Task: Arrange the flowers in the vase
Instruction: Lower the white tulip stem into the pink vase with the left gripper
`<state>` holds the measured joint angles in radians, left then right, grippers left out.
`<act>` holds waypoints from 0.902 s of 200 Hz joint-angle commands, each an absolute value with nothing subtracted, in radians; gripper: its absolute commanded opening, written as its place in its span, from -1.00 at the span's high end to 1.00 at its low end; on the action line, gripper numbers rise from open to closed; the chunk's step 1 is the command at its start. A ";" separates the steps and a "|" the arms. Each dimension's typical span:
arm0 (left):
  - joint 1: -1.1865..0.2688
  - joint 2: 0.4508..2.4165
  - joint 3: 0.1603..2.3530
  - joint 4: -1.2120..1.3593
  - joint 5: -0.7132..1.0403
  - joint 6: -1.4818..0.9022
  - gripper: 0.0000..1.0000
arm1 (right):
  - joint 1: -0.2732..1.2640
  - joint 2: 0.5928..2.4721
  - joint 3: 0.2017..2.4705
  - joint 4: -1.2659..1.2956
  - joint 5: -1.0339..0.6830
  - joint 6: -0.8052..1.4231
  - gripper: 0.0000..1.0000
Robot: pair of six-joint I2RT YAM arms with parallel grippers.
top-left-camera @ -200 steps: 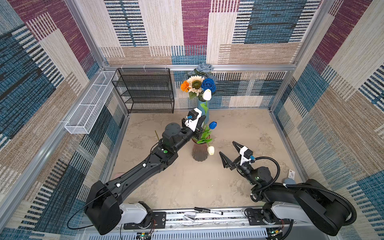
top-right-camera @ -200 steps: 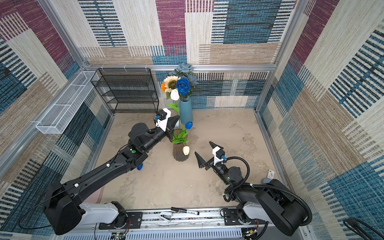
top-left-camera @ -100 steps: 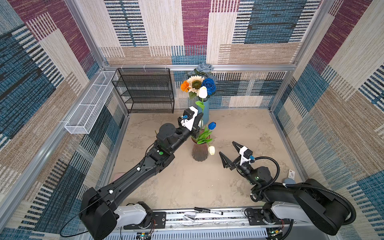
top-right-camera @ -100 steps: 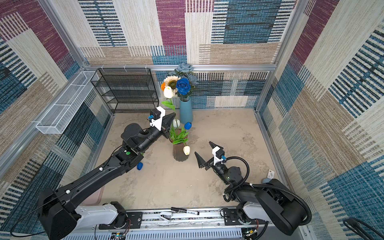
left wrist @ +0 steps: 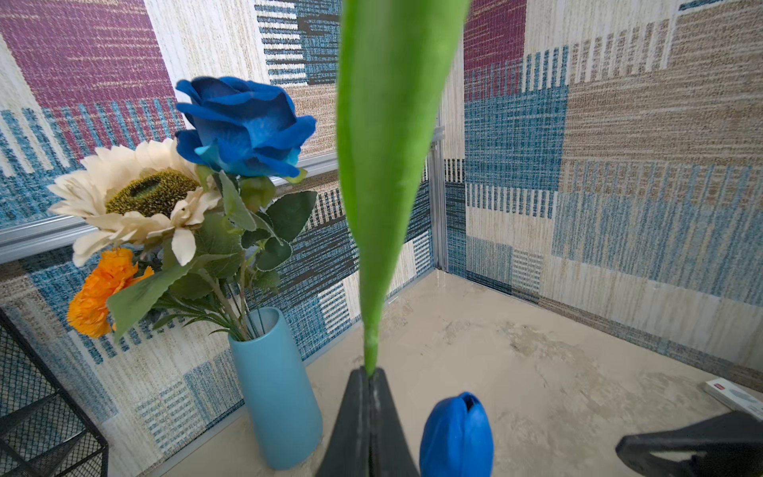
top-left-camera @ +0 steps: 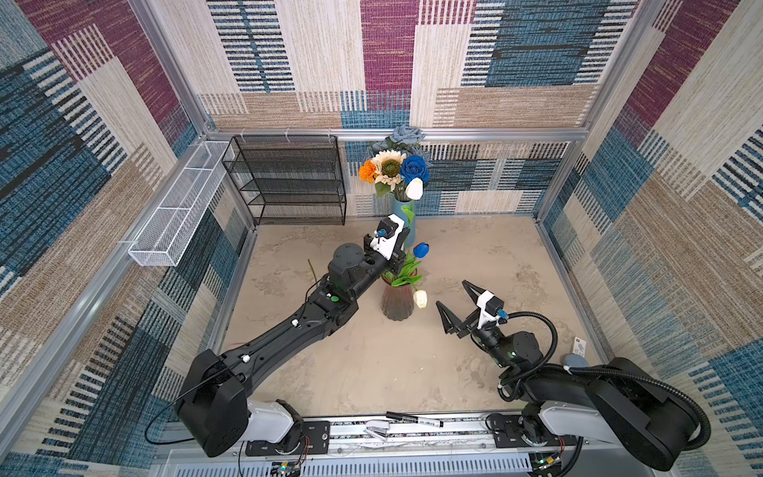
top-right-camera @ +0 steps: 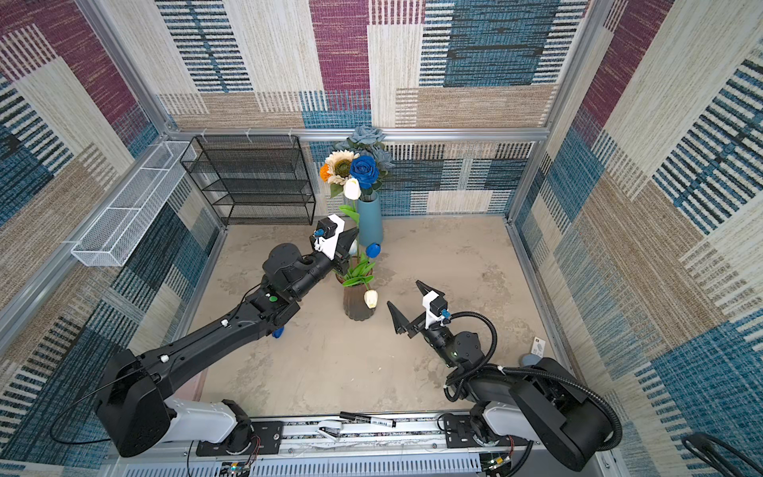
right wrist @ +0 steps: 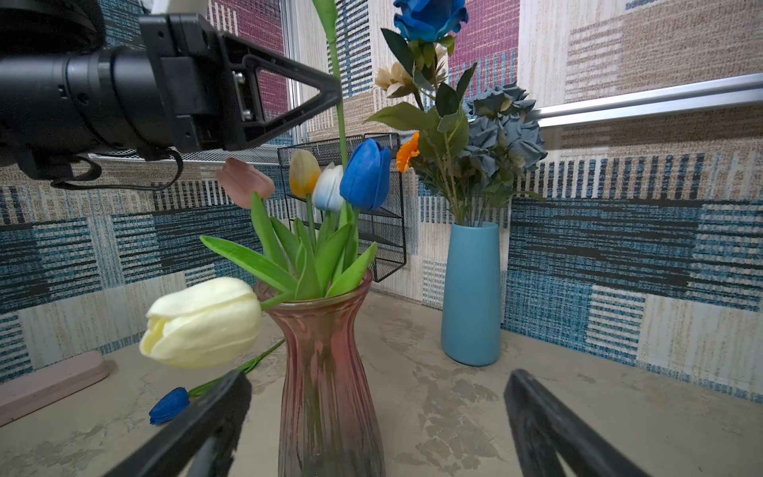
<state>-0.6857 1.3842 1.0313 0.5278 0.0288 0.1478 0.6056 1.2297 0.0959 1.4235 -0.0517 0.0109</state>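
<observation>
A ribbed reddish glass vase (top-left-camera: pixel 397 303) (top-right-camera: pixel 358 303) (right wrist: pixel 330 371) stands mid-table, holding blue (top-left-camera: pixel 420 250), cream (right wrist: pixel 202 322), pink (right wrist: pixel 244 181) and yellow (right wrist: pixel 304 173) tulips. My left gripper (top-left-camera: pixel 402 243) (top-right-camera: pixel 351 239) (left wrist: pixel 368 373) (right wrist: pixel 336 93) hovers above its far side, shut on the green stem of a white tulip (top-left-camera: pixel 414 188) (top-right-camera: pixel 352 188). That bloom stands high against the bouquet. The stem's lower end is hidden behind the tulips. My right gripper (top-left-camera: pixel 454 303) (top-right-camera: pixel 406 303) (right wrist: pixel 375 384) stays open and empty, just right of the vase. Another blue tulip (right wrist: pixel 169 406) (top-right-camera: pixel 278 331) lies on the table.
A tall blue vase (top-left-camera: pixel 402 210) (left wrist: pixel 276 388) (right wrist: pixel 470 293) with a sunflower, roses and a marigold stands at the back wall. A black wire shelf (top-left-camera: pixel 289 181) sits back left, a white wire basket (top-left-camera: pixel 177 206) hangs on the left wall. A marker (top-left-camera: pixel 415 419) lies on the front rail.
My left gripper, still holding the white tulip, swayed a little to the left and has come back right. The right arm has not moved.
</observation>
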 commanded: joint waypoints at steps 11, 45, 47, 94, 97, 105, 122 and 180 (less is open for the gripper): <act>-0.684 1.391 0.999 0.569 -0.011 0.164 1.00 | 0.606 1.227 0.095 1.465 -0.046 0.014 -0.99; -0.683 1.387 0.968 0.550 -0.041 0.167 1.00 | 0.606 1.229 0.097 1.465 -0.047 0.014 -0.99; -0.683 1.386 0.968 0.546 -0.041 0.166 1.00 | 0.606 1.230 0.097 1.465 -0.047 0.014 -0.99; -0.681 1.363 0.929 0.517 -0.051 0.153 1.00 | 0.606 1.234 0.099 1.464 -0.052 0.015 -0.99; -0.681 1.361 0.927 0.515 -0.050 0.153 1.00 | 0.606 1.235 0.100 1.464 -0.052 0.016 -0.99; -0.681 1.358 0.929 0.504 -0.050 0.151 1.00 | 0.606 1.236 0.100 1.464 -0.052 0.016 -0.99; -0.681 1.348 0.940 0.479 -0.053 0.150 1.00 | 0.606 1.236 0.100 1.465 -0.054 0.016 -0.99; -0.681 1.353 0.989 0.389 -0.006 0.157 0.24 | 0.606 1.239 0.101 1.465 -0.053 0.016 -0.99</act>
